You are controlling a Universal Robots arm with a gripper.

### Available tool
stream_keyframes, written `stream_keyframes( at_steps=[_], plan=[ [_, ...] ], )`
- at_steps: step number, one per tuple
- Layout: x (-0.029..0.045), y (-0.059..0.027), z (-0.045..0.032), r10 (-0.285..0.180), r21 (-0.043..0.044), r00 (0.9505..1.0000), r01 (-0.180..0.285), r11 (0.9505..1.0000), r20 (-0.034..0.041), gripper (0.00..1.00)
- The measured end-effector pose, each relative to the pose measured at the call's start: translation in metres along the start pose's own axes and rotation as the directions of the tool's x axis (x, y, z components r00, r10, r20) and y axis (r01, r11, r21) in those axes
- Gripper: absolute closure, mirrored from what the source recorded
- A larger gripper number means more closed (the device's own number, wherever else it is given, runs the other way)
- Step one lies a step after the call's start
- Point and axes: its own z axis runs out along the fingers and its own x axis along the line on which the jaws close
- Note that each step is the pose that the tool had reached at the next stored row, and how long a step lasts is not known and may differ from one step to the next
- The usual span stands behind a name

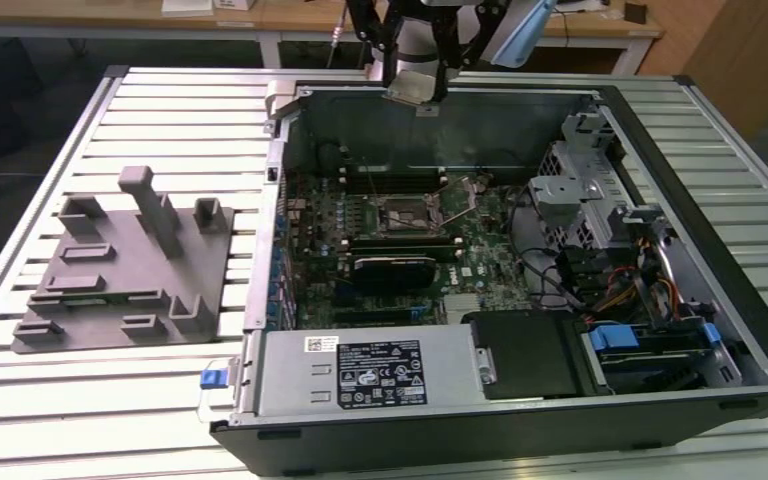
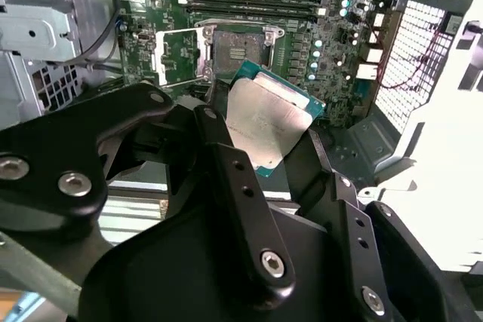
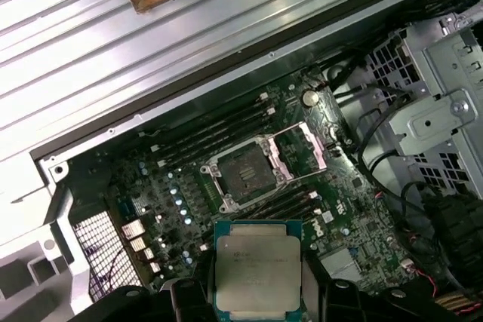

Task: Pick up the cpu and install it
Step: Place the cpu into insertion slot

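My gripper (image 1: 419, 80) hangs above the far wall of the open computer case (image 1: 704, 150), shut on the cpu (image 1: 415, 90). In both wrist views the cpu (image 2: 266, 120) (image 3: 256, 263) is a flat square chip with a silvery top and a green rim, clamped by its edges between the black fingers (image 2: 226, 171). The dark square socket (image 1: 404, 212) (image 3: 243, 173) (image 2: 238, 44) lies on the green motherboard below, at a distance from the chip. Its metal frame (image 3: 306, 148) is swung open and the socket is bare.
A grey plastic tray with upright posts (image 1: 124, 270) sits on the slatted table at the exterior view's left. Inside the case are memory sticks (image 1: 391, 180), a power supply (image 1: 357, 370), a metal drive cage (image 1: 584, 180) and loose cables (image 1: 624, 290).
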Motion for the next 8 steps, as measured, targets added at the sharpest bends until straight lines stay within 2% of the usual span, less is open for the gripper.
stream_keyframes(
  at_steps=[8],
  plan=[
    [0.0001,0.0002,0.0006,0.073,0.0006,0.9974,-0.073,0.9974,0.0025,0.46]
  ],
)
